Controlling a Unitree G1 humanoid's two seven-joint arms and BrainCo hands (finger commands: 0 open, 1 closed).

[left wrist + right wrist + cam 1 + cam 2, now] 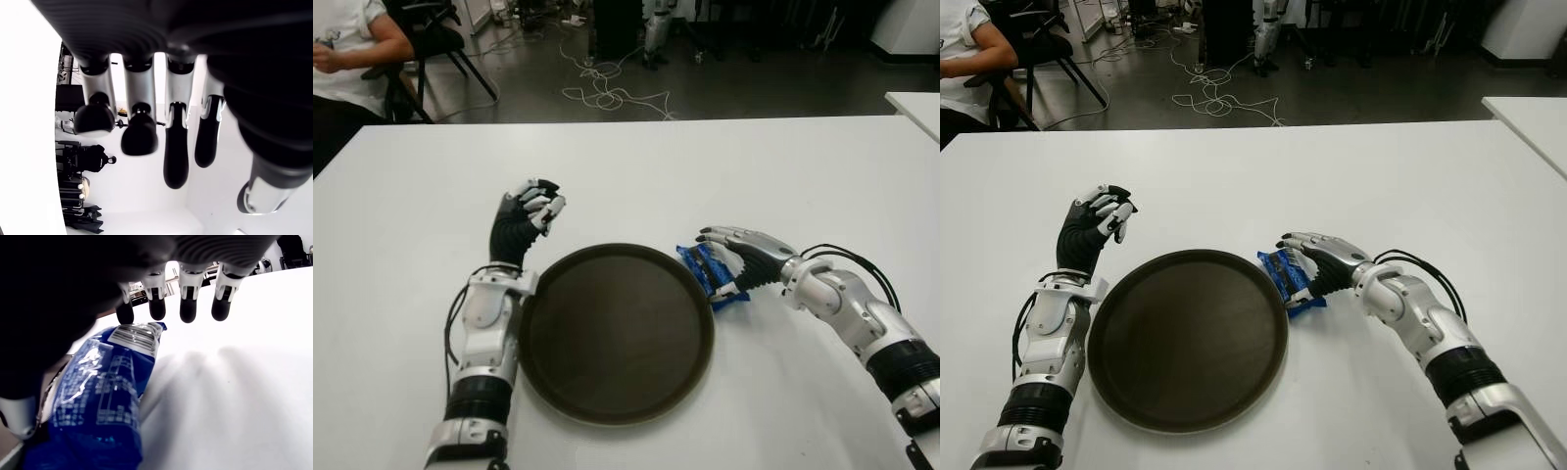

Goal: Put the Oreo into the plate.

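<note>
White tabletop (636,176) fills most of both eye views, with a dark floor strewn with cables (607,93) behind it and a seated person (347,49) at the upper left of the frame. A round dark plate (607,338) sits at lower centre, nothing in it. The Oreo (710,274) — a blue packet — lies on the table touching or just beside the plate's right rim, right of centre in the left eye view.

The right hand (744,259) hovers over the packet from the right. In its wrist view the four fingers (188,308) are stretched out and apart past the far end of the packet, not closed on it; whether the palm or thumb is pressing the wrapper I cannot tell. So the step in hand looks like the grasp itself. To do it well, the fingers should curl down over the packet's far long edge while the thumb comes in from the near side, pinching across its narrow width. The plate rim is very close, so the finger nearest it needs care not to catch or nudge it. Once held, only a small lift and a short carry toward frame left should be needed.

The left hand (529,220) shows just above the plate's upper-left rim, its fingers curled loosely, holding nothing.

The packet is glossy blue film with white print and a barcode panel (134,335) at one end — slightly crumpled, likely slippery and soft under pressure.
</note>
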